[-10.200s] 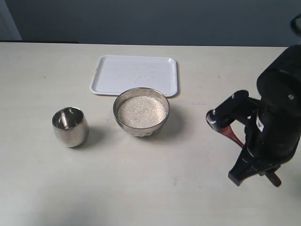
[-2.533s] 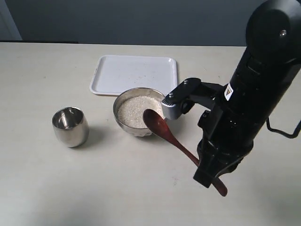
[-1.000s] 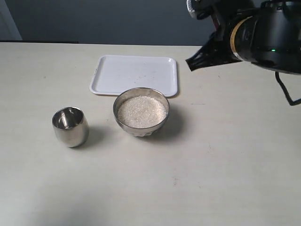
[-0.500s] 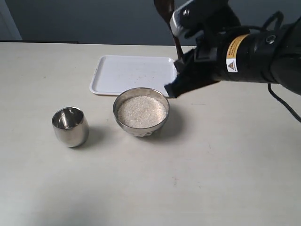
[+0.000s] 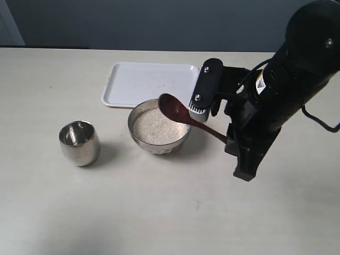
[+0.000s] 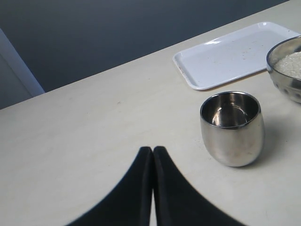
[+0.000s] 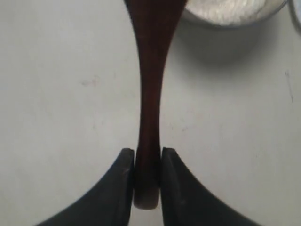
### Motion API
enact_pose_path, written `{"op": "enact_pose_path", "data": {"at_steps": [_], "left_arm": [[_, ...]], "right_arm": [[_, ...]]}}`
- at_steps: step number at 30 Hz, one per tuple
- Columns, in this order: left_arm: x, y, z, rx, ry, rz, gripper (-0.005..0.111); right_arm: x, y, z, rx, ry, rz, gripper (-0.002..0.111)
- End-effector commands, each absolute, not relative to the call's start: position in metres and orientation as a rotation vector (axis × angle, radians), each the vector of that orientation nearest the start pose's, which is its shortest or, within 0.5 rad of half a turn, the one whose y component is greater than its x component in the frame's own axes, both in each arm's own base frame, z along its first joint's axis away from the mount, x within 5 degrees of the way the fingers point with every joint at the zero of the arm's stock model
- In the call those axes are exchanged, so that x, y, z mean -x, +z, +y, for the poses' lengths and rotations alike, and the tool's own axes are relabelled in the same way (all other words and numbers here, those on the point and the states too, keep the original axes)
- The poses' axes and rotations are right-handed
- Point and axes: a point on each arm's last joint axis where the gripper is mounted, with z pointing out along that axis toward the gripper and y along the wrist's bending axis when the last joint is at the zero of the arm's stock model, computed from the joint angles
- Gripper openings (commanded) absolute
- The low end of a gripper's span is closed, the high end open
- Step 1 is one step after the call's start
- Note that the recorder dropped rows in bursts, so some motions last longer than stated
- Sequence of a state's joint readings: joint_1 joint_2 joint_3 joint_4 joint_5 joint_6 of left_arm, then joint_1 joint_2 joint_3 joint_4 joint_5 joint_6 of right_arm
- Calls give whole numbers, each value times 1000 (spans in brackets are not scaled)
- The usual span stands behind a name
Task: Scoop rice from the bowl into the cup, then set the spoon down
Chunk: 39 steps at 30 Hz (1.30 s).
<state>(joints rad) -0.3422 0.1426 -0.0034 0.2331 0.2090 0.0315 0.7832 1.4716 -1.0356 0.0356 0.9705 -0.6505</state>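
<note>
Right gripper (image 7: 147, 155) is clamped on the tail end of the spoon (image 5: 172, 106), whose head is hovering over the bowl (image 5: 155, 147) near its 2 o'clock rim. The rice (image 5: 154, 127) is all in the bowl. Cup (image 5: 79, 143) stands at the bowl's 9 o'clock, tray (image 5: 151, 82) at its 12. Left gripper (image 6: 153, 151) is pinched closed on nothing.

Tray: white rectangular plastic tray with rounded corners (image 5: 151, 84), lying flat toward the far side, a few dark specks on its surface.
Worktop: pale beige matte worktop (image 5: 133, 212), faintly scuffed.
Backdrop: dark blue-grey wall (image 5: 159, 24); pale strip (image 5: 8, 24) at its left edge.
</note>
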Motion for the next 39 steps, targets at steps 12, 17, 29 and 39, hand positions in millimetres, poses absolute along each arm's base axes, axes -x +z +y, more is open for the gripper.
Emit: {"op": "enact_pose_path", "data": {"at_steps": [12, 17, 29, 39], "left_arm": [[-63, 187, -19, -510, -29, 1743, 0], [-63, 187, -19, -510, -29, 1743, 0], [-63, 187, -19, -510, -29, 1743, 0], [-63, 187, -19, -510, -29, 1743, 0]], "right_arm": [[-248, 243, 196, 1710, -1056, 2180, -1], [-249, 231, 230, 1771, -1324, 1830, -1], [-247, 183, 284, 1902, -1385, 1394, -1], [-258, 174, 287, 2143, -1321, 1184, -1]]}}
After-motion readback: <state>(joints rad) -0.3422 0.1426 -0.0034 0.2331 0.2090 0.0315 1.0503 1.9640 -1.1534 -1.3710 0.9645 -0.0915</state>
